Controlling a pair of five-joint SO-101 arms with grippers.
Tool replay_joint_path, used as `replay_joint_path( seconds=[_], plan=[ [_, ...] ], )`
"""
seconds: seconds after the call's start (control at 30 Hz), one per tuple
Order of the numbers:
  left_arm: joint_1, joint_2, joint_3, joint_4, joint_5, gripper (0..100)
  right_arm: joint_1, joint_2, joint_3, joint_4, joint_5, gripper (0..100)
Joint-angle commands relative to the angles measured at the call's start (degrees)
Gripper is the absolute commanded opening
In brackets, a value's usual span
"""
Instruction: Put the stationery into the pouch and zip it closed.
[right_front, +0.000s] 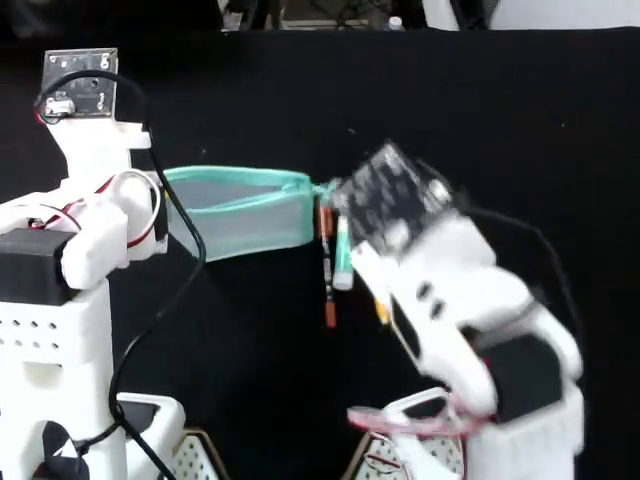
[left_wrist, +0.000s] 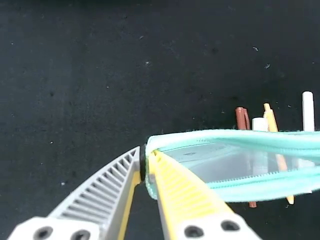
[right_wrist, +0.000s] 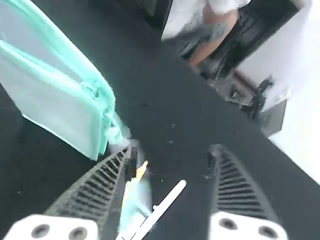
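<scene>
1. The left gripper (left_wrist: 145, 165) was clenched on 1 end seam of the pouch (left_wrist: 235, 160), and the pouch's mouth gaped open.
2. The right gripper (right_wrist: 171, 152) stood spread wide and empty at the far end, with 1 finger just beside the zipper tab (right_wrist: 116, 131).
3. The pens (right_front: 328, 270) lay on the table (right_front: 480, 120) just beside that end, not yet inside.
4. The mesh pouch looked soft, light and floppy, likely to sag unless held taut. The end seam and the small tab seemed the best holds.
5. The pens looked stiff, smooth and prone to roll, so a pinch across mid-barrel seemed safest.
</scene>
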Motion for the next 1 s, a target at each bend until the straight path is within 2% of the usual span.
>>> replay_joint_path(
  seconds=[0.0,0.13,0.3,0.43,0.57,0.63,0.73,0.87,0.97],
  plan=[
    [-0.7,0.2,-1.5,-0.2,0.8,3,-0.7,-4.6,-1.5,1.8,-0.3,26.1],
    [-1.2,-0.4,-2.2,-0.2,0.4,3,0.0,-7.3,-1.8,1.6,-2.7,26.1],
    [-3.6,-0.5,-6.9,2.6,-1.1,3,6.2,-2.9,5.1,-1.8,-8.5,25.9],
    [-9.5,0.0,-7.4,2.7,-3.3,3,11.2,3.7,15.8,-10.5,-11.7,24.7],
    [-15.9,-0.4,-5.1,0.9,-5.6,3,12.7,12.1,22.2,-18.9,-11.8,15.7],
    [-18.3,-0.5,-3.3,-0.5,-6.7,3,12.6,16.4,22.5,-21.5,-12.0,14.6],
    [-19.0,-0.5,0.2,-0.9,-7.2,3,11.5,23.3,21.8,-25.5,-16.4,16.8],
    [-18.9,-0.5,6.0,-1.1,-7.0,3,7.3,35.0,18.4,-28.2,-17.9,19.5],
    [-19.4,-0.5,10.2,-4.5,-7.2,3,4.1,45.3,13.2,-28.1,-17.9,19.8]
  ],
)
